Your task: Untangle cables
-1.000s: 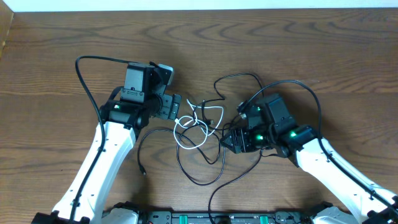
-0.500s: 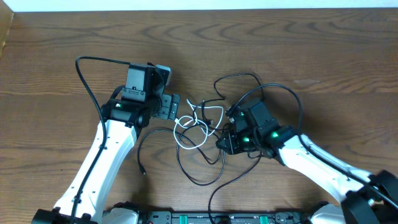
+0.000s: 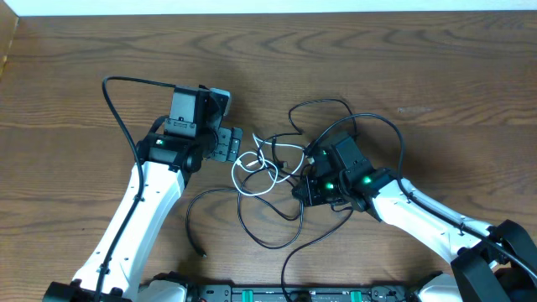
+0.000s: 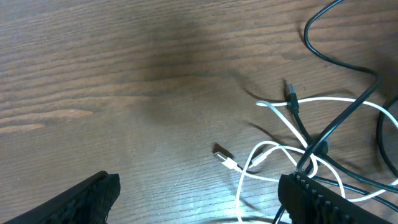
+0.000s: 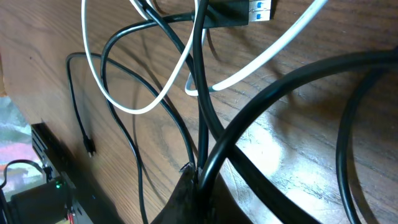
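Cables lie in one knot mid-table (image 3: pixel 377 67), between the two arms. White cable (image 5: pixel 255 62) makes a couple of loops through the knot, and its plug (image 4: pixel 222 153) lies free on the wood just beside it. Several black cables (image 3: pixel 268 239) thread through those loops and fan out toward the near edge; one ends in a small plug (image 3: pixel 200 250) well apart from the knot. Left gripper (image 3: pixel 232 144) sits just left of the white loops – wrist view shows both fingers (image 4: pixel 93 198) spread wide with nothing between them, the right finger over the edge of the tangle. Right gripper (image 5: pixel 194 186) is at the right side of the knot, fingertips pressed together on one black cable (image 5: pixel 200 124), which runs straight up from the pinch and crosses over the white cable. A blue-tipped connector (image 5: pixel 261 7) lies on the table just beyond that crossing – cannot tell which cord it belongs to.
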Robot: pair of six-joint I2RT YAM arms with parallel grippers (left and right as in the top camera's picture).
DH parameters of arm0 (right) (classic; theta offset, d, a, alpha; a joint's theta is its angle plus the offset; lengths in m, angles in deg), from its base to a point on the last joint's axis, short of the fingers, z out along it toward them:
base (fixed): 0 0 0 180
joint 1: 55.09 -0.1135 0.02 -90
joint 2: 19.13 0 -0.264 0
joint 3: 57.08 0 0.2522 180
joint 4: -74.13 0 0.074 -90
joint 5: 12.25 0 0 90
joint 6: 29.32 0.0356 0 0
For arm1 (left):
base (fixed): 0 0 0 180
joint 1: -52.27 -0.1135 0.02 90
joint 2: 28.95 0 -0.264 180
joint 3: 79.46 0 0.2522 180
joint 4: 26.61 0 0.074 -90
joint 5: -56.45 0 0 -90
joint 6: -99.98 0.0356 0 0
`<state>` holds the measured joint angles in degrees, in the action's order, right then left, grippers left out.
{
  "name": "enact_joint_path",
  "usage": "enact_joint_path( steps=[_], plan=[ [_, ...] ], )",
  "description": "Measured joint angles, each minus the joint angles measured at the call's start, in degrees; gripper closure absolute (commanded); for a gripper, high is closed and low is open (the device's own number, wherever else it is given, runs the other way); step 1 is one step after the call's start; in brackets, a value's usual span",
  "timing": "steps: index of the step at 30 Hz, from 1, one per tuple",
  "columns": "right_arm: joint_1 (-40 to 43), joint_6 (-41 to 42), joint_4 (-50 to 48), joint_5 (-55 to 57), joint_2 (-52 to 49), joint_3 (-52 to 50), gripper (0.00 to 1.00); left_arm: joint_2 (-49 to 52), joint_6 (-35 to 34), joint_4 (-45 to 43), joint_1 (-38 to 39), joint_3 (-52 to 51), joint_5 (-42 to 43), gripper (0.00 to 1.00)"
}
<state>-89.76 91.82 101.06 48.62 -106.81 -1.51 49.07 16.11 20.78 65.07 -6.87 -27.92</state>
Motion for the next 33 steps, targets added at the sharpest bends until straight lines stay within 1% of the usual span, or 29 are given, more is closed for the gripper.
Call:
enact_joint_path(
  steps=[3,6,7,8,10,13,20,24,27,31,33],
  plan=[
    [0.4,0.0,0.0,-0.3,0.0,0.0,0.84,0.0,0.0,0.0,0.0,0.0,0.0,0.13],
    [1.4,-0.1,-0.1,-0.6,0.1,0.0,0.80,0.0,0.0,0.0,0.0,0.0,0.0,0.13],
    [1.9,-0.1,-0.2,-0.7,0.1,0.0,0.81,0.0,0.0,0.0,0.0,0.0,0.0,0.13],
    [2.4,-0.2,-0.2,-0.8,0.1,0.0,0.83,0.0,0.0,0.0,0.0,0.0,0.0,0.13],
    [3.2,-0.1,-0.2,-0.8,0.1,0.0,0.91,0.0,0.0,0.0,0.0,0.0,0.0,0.13],
    [3.9,-0.2,-0.2,-0.9,0.1,0.0,0.99,0.0,0.0,0.0,0.0,0.0,0.0,0.13],
    [3.9,-0.1,-2.4,-2.8,0.1,0.0,0.99,0.0,0.0,0.0,0.0,0.0,0.0,0.13],
    [3.9,-0.1,-7.0,-7.3,0.1,-0.1,0.99,0.0,0.0,0.0,0.0,0.0,0.0,0.13],
    [3.9,-0.1,-12.2,-12.9,0.1,-0.2,0.99,0.0,-0.1,0.0,0.0,0.0,0.0,0.13],
    [3.9,0.2,-22.3,-22.5,0.2,-0.6,0.99,0.0,-0.2,0.1,0.0,0.0,0.0,0.13],
    [3.9,2.4,-31.5,-28.5,0.3,-0.6,0.99,0.0,-0.2,0.1,0.0,0.0,0.0,0.13]
  ],
)
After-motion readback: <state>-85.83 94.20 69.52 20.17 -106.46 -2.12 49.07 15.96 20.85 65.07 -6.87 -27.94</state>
